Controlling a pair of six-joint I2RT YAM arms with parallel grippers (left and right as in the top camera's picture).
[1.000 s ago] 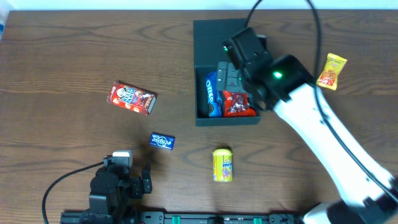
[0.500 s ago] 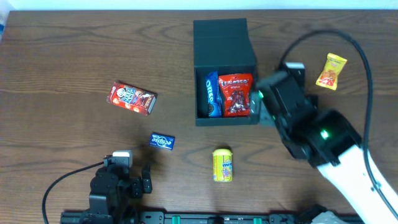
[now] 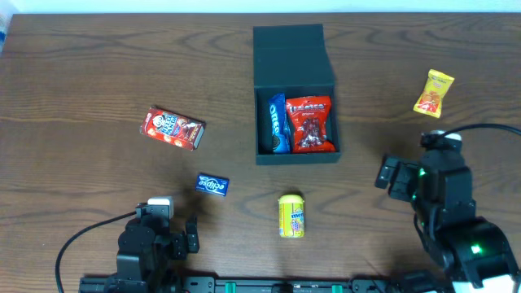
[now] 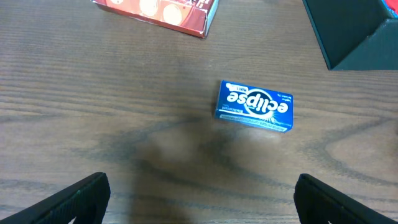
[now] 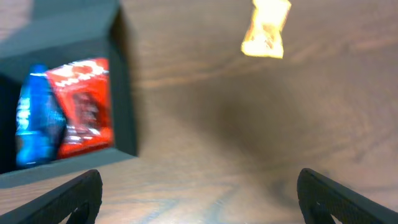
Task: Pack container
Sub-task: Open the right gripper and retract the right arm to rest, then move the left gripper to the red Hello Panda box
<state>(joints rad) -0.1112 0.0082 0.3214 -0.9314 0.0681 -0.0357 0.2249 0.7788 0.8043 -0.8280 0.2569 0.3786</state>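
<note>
Dark teal-black container (image 3: pixel 297 158) stands on the wooden table (image 3: pixel 81 89), right of centre and towards the far edge, well apart from both arms. Its mouth faces up, and the hinged lid is folded back towards the far edge, so box and lid together have their long axis running near to far. Inside, a blue Oreo packet (image 3: pixel 276 124) lies against the left wall with a red snack packet (image 3: pixel 310 124) touching it on the right, both lengthwise along that axis. Left gripper (image 4: pixel 200 193) hangs over bare wood, jaws spread wide and empty; a blue Eclipse box (image 4: pixel 255 106) lies ahead of it, apart. Right gripper (image 5: pixel 199 186) also stands wide and empty (its wrist view is blurred), off the container's near right corner, not touching. Loose on the table are a red carton (image 3: pixel 172 129), a yellow tub (image 3: pixel 291 216) and an orange-yellow sachet (image 3: pixel 433 93).
</note>
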